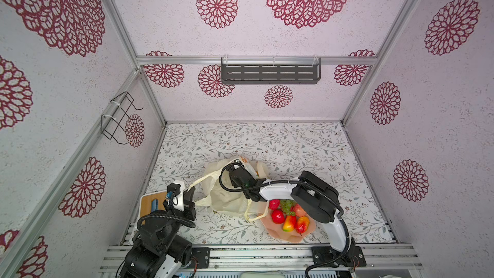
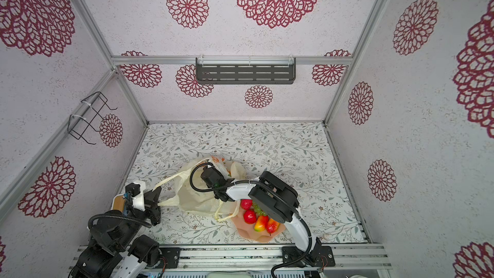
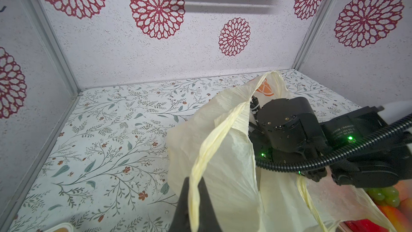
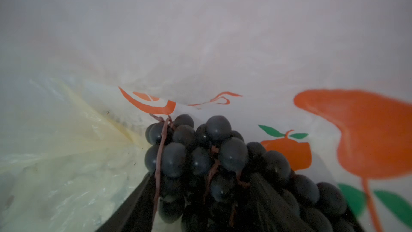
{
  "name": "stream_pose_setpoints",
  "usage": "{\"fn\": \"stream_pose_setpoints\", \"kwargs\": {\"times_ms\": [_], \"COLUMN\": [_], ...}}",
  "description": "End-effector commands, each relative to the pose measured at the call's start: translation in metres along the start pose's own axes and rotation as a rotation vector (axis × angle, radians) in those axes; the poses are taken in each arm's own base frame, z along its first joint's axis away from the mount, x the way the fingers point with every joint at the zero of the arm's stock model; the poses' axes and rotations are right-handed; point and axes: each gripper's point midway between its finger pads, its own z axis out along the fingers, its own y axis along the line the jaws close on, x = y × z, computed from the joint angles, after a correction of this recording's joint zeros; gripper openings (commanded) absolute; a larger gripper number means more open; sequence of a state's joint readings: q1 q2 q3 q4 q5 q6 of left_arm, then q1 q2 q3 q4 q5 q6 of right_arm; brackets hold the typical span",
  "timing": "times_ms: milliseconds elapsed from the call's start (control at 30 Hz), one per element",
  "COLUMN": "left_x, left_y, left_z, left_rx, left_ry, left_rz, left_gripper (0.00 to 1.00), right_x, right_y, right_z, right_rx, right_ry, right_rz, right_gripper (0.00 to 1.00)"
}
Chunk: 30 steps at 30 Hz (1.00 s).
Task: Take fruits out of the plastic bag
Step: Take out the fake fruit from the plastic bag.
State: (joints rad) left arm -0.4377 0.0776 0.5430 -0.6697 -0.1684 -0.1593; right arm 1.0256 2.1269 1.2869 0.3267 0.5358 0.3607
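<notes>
The cream-yellow plastic bag (image 1: 227,199) (image 2: 195,199) lies crumpled mid-table. My left gripper (image 3: 194,180) (image 1: 191,192) is shut on one loop handle (image 3: 211,141), pulling it taut to the left. My right gripper (image 4: 204,175) is inside the bag, its fingers hidden in both top views. It is open, and the dark grape bunch (image 4: 200,148) sits between its fingers (image 4: 140,197). Beside the bag, the pink bowl (image 1: 278,234) holds red apples (image 1: 278,216), mangoes (image 1: 290,223), a green grape bunch (image 1: 287,205) and a peach (image 1: 299,209).
My right arm (image 1: 315,196) reaches over the bowl into the bag. A wooden board (image 1: 147,204) lies at the near left by the left arm. A grey shelf (image 1: 270,72) hangs on the back wall, a wire rack (image 1: 120,116) on the left wall.
</notes>
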Motion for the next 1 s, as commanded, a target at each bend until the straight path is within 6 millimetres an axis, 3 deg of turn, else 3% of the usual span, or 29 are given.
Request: {"fn": "stream_pose_setpoints", "kwargs": {"times_ms": [0, 200, 433, 633, 967], "left_x": [-0.007, -0.008, -0.008, -0.009, -0.009], "left_y": [-0.001, 0.000, -0.001, 0.000, 0.003], "left_z": [-0.002, -0.003, -0.003, -0.004, -0.006], "left_rx": [0.008, 0.004, 0.009, 0.006, -0.011], "left_ry": [-0.039, -0.045, -0.047, -0.051, -0.059], "left_rz": [0.007, 0.006, 0.005, 0.004, 0.001], "left_gripper": [0.00, 0.00, 0.00, 0.00, 0.00], "right_x": [0.007, 0.021, 0.006, -0.013, -0.050], "right_y": [0.003, 0.007, 0.032, 0.045, 0.046], "right_z": [0.011, 0.003, -0.019, -0.034, -0.059], "right_rx": [-0.039, -0.108, -0.284, -0.370, -0.411], "right_ry": [0.046, 0.082, 0.077, 0.073, 0.000], "right_rz": [0.030, 0.046, 0.050, 0.086, 0.116], "right_gripper": [0.63, 0.41, 0.18, 0.14, 0.11]}}
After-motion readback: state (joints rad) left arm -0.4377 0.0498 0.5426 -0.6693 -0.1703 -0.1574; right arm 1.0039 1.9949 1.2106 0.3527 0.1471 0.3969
